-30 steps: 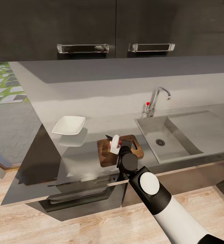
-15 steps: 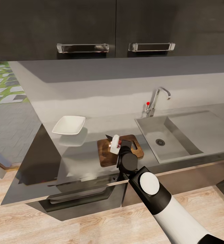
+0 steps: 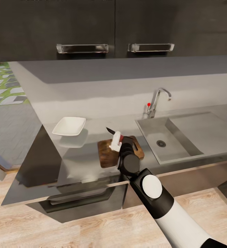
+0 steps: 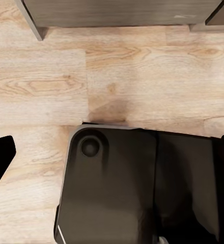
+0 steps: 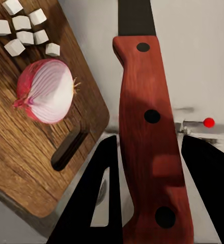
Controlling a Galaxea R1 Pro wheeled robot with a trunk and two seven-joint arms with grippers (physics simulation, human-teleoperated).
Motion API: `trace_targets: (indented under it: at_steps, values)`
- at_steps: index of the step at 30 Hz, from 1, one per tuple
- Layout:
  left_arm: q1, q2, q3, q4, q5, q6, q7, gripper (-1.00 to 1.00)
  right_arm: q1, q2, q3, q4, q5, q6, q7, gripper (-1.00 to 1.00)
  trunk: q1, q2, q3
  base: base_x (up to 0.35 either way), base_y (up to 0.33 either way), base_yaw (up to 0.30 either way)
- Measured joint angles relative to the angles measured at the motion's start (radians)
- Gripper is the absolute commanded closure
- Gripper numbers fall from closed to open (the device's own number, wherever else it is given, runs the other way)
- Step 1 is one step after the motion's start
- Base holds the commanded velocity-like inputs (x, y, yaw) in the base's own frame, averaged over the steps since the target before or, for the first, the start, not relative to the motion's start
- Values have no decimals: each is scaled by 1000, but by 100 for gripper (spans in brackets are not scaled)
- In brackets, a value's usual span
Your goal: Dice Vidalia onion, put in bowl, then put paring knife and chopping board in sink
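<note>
Dark wall cabinets (image 3: 82,27) with chrome handles (image 3: 82,48), pale wood floor (image 4: 117,66), green patterned rug (image 3: 3,86)

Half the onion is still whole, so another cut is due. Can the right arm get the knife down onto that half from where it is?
Probably yes: the right gripper holds the paring knife beside the chopping board, and nothing lies between the blade and the onion half.

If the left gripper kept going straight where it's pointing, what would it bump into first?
Probably the robot's own dark base, which sits straight ahead between the left gripper's black fingertips. Beyond it lies the light wooden floor. Depth is hard to judge.
</note>
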Motion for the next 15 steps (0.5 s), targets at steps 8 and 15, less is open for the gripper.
trace_targets:
  at_steps: [8, 15]
  values:
    - [0, 0, 0, 0, 0, 0, 0, -100, 0, -2, 4, -1, 0, 0, 1, 100, 0, 0, 0, -242, -199, 0]
    - [0, 0, 0, 0, 0, 0, 0, -100, 0, -5, 5, -1, -2, 0, 3, 100, 0, 0, 0, -85, -218, 0]
